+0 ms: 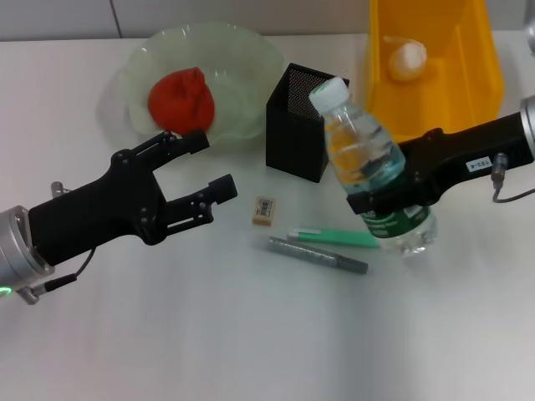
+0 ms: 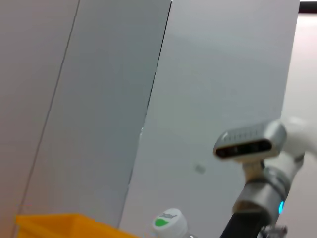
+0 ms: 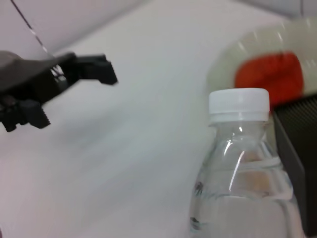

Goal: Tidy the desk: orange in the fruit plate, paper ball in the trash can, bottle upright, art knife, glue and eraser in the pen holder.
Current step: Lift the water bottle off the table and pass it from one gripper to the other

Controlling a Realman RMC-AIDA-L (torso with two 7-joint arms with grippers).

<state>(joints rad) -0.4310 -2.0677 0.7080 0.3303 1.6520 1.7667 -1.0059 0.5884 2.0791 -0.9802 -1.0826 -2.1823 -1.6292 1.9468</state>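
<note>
gripping the bottle (image 1: 372,163) around its lower body, the right claw (image 1: 393,196) sits right of centre in the head view, its black fingers pinching the green label. the bottle leans: its long axis runs from the base at lower right up to the white cap at upper left, the cap pointing toward the pen holder (image 1: 303,121) and overlapping its right edge in the frame. whether the base touches the worktop (image 1: 251,334) cannot be told.

the left claw (image 1: 201,171) hovers at left of centre, spread wide and holding nothing, just below the fruit plate (image 1: 251,58) at upper left, where the orange (image 1: 181,98) lies. the trash can (image 1: 435,75) stands at upper right with a paper ball (image 1: 405,58) inside. on the worktop near the middle lie the eraser (image 1: 264,210), a green pen-like tool (image 1: 334,237) and a grey one (image 1: 318,255), both lying roughly left to right, just beside each other.
</note>
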